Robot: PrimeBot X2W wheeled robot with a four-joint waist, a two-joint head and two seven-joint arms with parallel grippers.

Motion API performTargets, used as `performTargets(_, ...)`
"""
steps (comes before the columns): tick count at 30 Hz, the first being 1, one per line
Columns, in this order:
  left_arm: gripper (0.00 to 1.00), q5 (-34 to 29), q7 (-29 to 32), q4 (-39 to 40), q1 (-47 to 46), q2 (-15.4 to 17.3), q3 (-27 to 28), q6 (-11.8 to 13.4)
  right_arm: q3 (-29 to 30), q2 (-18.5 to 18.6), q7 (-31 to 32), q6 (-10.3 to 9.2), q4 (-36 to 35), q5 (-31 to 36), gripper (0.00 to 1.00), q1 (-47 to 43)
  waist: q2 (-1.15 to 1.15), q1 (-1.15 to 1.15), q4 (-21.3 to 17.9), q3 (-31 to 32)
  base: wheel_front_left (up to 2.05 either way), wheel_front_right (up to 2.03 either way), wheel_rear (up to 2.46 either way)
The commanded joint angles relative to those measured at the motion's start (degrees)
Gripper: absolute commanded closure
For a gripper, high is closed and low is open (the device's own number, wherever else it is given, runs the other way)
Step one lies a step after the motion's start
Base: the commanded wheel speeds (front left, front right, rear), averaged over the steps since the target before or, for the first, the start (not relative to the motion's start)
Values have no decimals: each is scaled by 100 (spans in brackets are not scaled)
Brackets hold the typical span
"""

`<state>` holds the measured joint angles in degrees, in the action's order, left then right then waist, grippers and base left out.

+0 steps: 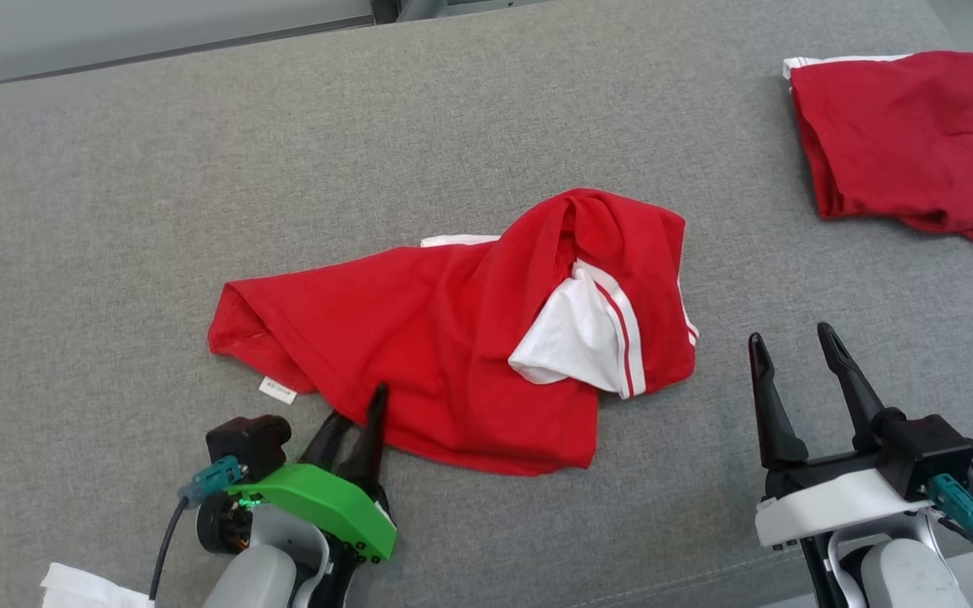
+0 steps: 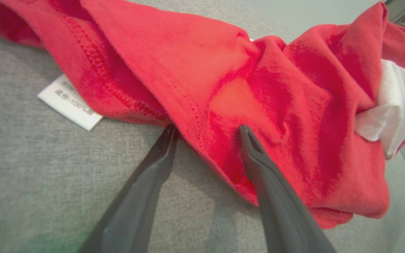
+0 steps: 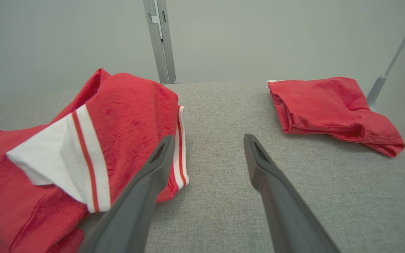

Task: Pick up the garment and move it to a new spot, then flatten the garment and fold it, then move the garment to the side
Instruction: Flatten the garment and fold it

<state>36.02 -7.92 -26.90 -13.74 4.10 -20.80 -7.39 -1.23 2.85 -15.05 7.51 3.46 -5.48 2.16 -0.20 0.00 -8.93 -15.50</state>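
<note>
1. Grey woven fabric covers the worktop [image 1: 115, 211], which in the head view runs back to a pale wall.
2. A crumpled red T-shirt [image 1: 453, 338] lies near the middle of the worktop. A white panel with red stripes [image 1: 579, 329] is turned out on its right side.
3. A second red garment [image 1: 900, 143], folded, lies at the far right corner, well apart from the T-shirt.
4. The left claw [image 1: 360, 405] is at the T-shirt's near hem, below a green wrist cover [image 1: 317, 498]. From the head view alone, its finger spacing is hard to judge.
5. The left wrist view settles it. The left claw [image 2: 206, 129] has its fingers apart, one tip on the grey fabric at the hem's edge, the other lying on top of the red cloth. The hem runs between them, not pinched.
6. That close view also brings out the hem stitching and the printed lines on a white care label [image 2: 69, 102], which is just a small tag [image 1: 277, 389] from above.
7. The right claw [image 1: 791, 333] is spread wide, just right of the T-shirt, holding nothing.
8. The right wrist view looks level across the worktop. The right claw [image 3: 208, 137] has one finger overlapping the striped edge of the T-shirt [image 3: 132, 105], with the folded garment [image 3: 329, 105] beyond and a grey metal post [image 3: 158, 38] against the wall.
9. A piece of white cloth [image 1: 89, 587] sits at the head view's lower left edge.
</note>
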Motion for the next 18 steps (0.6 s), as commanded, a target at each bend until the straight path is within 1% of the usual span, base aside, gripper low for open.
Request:
performTargets(1,100,99,13,6,-102,66,-43,-18,16,11,-16,-4,-9,-43,0,57,20,0,-10,2,0,0,0)
performTargets(4,100,251,155,356,-195,240,-2,-17,56,10,-16,-5,-7,-45,0,26,20,0,3,39,0,0,0)
performTargets(5,100,251,155,356,-195,240,-2,-17,56,10,-16,-5,-7,-45,0,26,20,0,3,39,0,0,0)
performTargets(7,100,320,341,703,-211,458,102,13,75,8,-16,-5,1,-65,0,-26,20,0,22,67,0,0,0)
performTargets(10,100,454,686,1379,-200,788,349,185,92,9,-16,-5,16,-96,0,-79,20,0,43,108,0,0,0)
performTargets(14,100,662,1433,2155,-181,1395,726,470,50,8,-16,-5,35,-159,0,-84,20,0,68,136,0,0,0)
performTargets(16,100,674,1830,2365,-255,1747,895,627,32,9,-16,-5,44,-176,0,-57,20,0,71,125,0,0,0)
performTargets(18,100,911,2208,2430,-332,1905,1053,739,44,9,-16,-5,47,-179,0,-15,20,0,80,112,0,0,0)
